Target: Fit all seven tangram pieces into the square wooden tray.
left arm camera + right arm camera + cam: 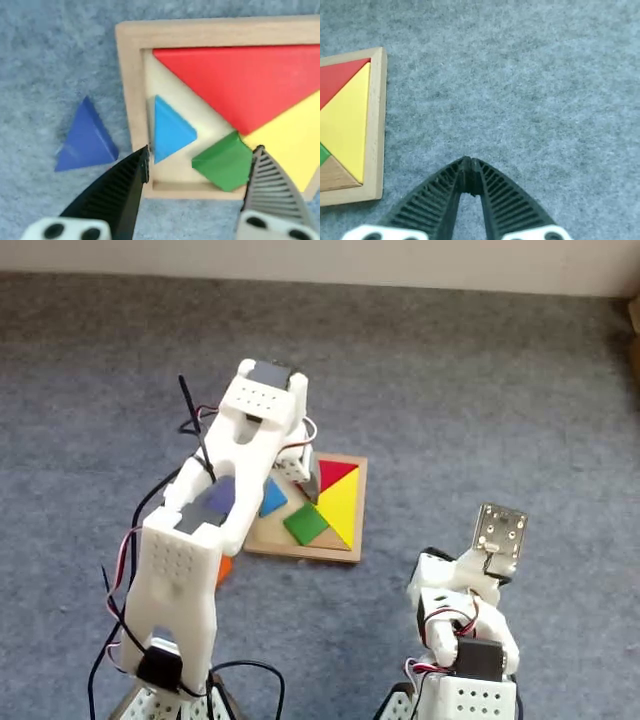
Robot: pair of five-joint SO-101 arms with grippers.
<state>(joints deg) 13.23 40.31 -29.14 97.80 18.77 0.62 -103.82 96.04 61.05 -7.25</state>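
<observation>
Farthest left in the high view, the left arm (pixel 180 570) stretches out over the grey carpet (pixel 450 370) toward the tray (pixel 361 505). Just beside this arm on the carpet lies an orange piece (pixel 224 569), mostly hidden, so its shape cannot be told. A dark blue triangle (pixel 85 137) also rests flat on the carpet, outside the tray and near its rim.

Next comes the square wooden tray itself, holding 4 coloured pieces. A light blue triangle (pixel 170 130) sits against the wall nearest the dark blue one. A green square (pixel 225 160) lies beside it, turned at an angle to the tray's sides. A red triangle (pixel 240 80) and a yellow triangle (pixel 287 140) lie edge to edge on the far side, and bare wood shows between the light blue triangle and the red one.

The left gripper (pixel 202 150) hangs over the tray with its 2 fingers spread wide and nothing clamped between them. Its black finger is above the rim by the light blue triangle, and its grey finger is close to the green square. Whether that finger touches the square cannot be told.

On the right, the right arm (pixel 460 620) is folded back, well apart from the tray. The right gripper (pixel 470 162) is above bare carpet, its fingertips pressed together with nothing between them.
</observation>
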